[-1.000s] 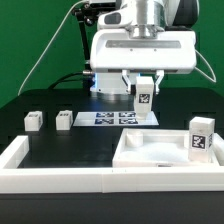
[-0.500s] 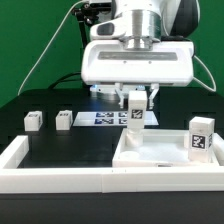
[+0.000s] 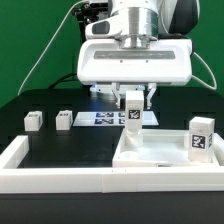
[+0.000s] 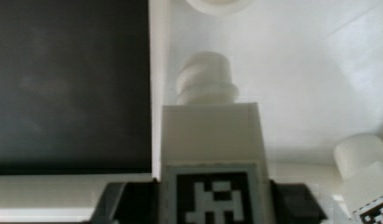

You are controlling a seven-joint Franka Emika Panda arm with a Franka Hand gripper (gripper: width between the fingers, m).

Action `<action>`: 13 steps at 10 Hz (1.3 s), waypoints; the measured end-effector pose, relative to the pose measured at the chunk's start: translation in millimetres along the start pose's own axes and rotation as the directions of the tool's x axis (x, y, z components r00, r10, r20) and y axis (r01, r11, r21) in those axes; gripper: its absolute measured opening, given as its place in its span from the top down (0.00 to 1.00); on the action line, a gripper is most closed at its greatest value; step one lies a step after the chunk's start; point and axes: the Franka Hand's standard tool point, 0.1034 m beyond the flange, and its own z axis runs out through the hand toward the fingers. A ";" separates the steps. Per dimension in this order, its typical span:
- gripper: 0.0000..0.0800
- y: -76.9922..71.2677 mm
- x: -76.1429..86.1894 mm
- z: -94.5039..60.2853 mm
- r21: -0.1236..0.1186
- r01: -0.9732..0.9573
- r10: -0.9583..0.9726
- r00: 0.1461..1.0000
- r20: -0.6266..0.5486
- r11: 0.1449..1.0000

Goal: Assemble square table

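Note:
The square table's white tray-like top [image 3: 160, 157] lies at the front on the exterior view's right. My gripper [image 3: 133, 101] hangs over its far left corner, shut on a white tagged leg [image 3: 133, 114] held upright. In the wrist view the leg [image 4: 209, 140] sits between my dark fingers [image 4: 126, 203], its tip pointing at a small raised stud [image 4: 206, 75] inside the top's [image 4: 312, 90] rim. Another tagged leg [image 3: 201, 138] stands at the top's right side. Two more small legs [image 3: 33, 120] [image 3: 65, 119] rest on the black table at the left.
The marker board [image 3: 105, 118] lies flat behind the table top, under the arm. A long white border wall [image 3: 60, 172] runs along the front and turns up the left side. A green backdrop stands behind the arm.
The gripper has carried the leg toward the exterior view's left and slightly lower, from beyond the top's far edge to its far left corner. In the last half second it barely moved.

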 end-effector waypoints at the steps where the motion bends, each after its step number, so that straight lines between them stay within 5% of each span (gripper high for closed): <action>1: 0.64 -1.6 3.0 -0.6 0.002 0.003 -0.003 1.000 -0.005 1.000; 6: 0.64 5.9 41.4 7.1 -0.010 0.017 -0.017 0.997 -0.074 1.000; 9: 0.64 5.3 43.2 9.0 -0.016 0.022 -0.023 0.995 -0.100 1.000; 10: 0.64 9.3 46.3 7.5 -0.035 0.024 -0.030 0.984 -0.174 0.999; 11: 0.64 8.3 36.5 14.8 -0.030 0.026 -0.030 0.991 -0.128 0.999; 13: 0.64 9.6 52.3 11.8 -0.031 0.031 -0.035 0.987 -0.155 0.999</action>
